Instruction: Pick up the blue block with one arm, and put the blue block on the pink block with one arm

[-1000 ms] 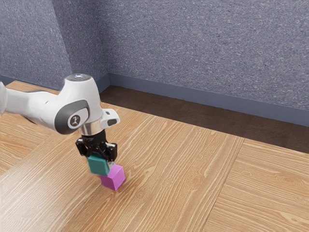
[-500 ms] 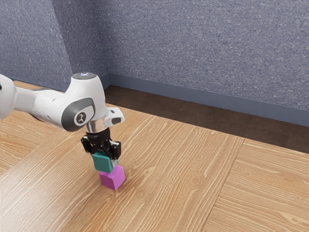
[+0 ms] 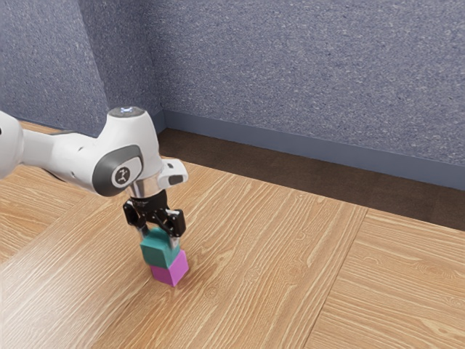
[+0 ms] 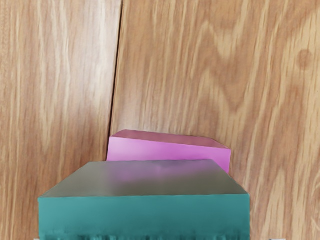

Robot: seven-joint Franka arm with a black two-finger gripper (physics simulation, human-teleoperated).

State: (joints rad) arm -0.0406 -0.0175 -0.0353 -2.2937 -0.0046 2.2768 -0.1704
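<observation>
**Blue block down on pink: placing step at its close**

Exterior view
- Arm (image 3: pixel 65 156) comes in from the exterior view's left; gripper (image 3: pixel 157 231) hangs straight down over the stack.
- Blue block (image 3: pixel 160 251) (renders teal) sits on top of the pink block (image 3: pixel 171 275), faces touching, no gap showing between them.
- Top block looks a little off-square: a strip of pink shows at the exterior view's right and along the near side.
- Gripper is right at the blue block's upper part. Whether it is clamped on the block or has let go, I cannot tell.
- Judgement: carrying is done and the release-and-retreat stage is in hand. The next move calls for a sure let-go, then a straight lift with no sideways drag, so the top block is not nudged off.
- Room: bare table (image 3: pixel 290 276) all round the stack. The far table edge, with dark floor (image 3: pixel 305 174) beyond it, lies well apart. Nothing overhead blocks a lift.

Wrist view
- Blue block (image 4: pixel 145 200) is just under the hand.
- Pink block (image 4: pixel 165 150) pokes out past its far edge, turned slightly against it.
- Most of the pink top is covered, so the support looks adequate though not centred.
- A plank seam (image 4: pixel 117 75) in the table (image 4: pixel 225 75) runs past the pink block's corner. No rim is near.
</observation>
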